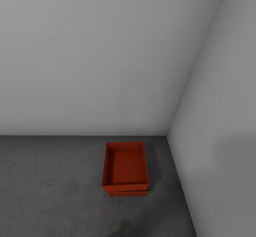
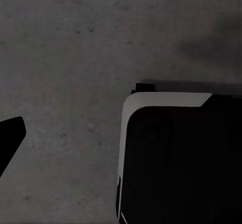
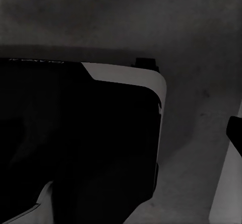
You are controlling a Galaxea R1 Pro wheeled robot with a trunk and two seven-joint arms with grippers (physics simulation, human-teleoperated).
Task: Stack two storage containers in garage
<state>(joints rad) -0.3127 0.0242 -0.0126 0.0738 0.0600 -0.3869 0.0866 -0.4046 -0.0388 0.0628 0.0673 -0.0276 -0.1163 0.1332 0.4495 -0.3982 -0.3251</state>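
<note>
Tool states could not be told: the left wrist view caught one dark finger tip (image 2: 10, 133) over the concrete, the right wrist view a dark tip (image 3: 236, 131) at the frame's edge, and neither showed a matching finger. Both wrist cameras looked down past the robot's black-and-white base (image 2: 176, 158) onto the floor (image 2: 75, 48), with nothing held in sight.

Out ahead in the head view, the two storage containers (image 1: 125, 169) sat on the dark grey concrete floor (image 1: 46, 180) of the garage, one nested or stacked on the other, the lower one's rim showing as a thin band beneath the upper (image 1: 126, 192). They looked squarely aligned, so I judged the stacking done and the arms already clear.

Good practice now would be to leave the stack alone. It stood near the corner, close to the back wall (image 1: 89, 70) and the right-hand wall (image 1: 220, 123), touching neither; open concrete lay to the left and toward the robot.
</note>
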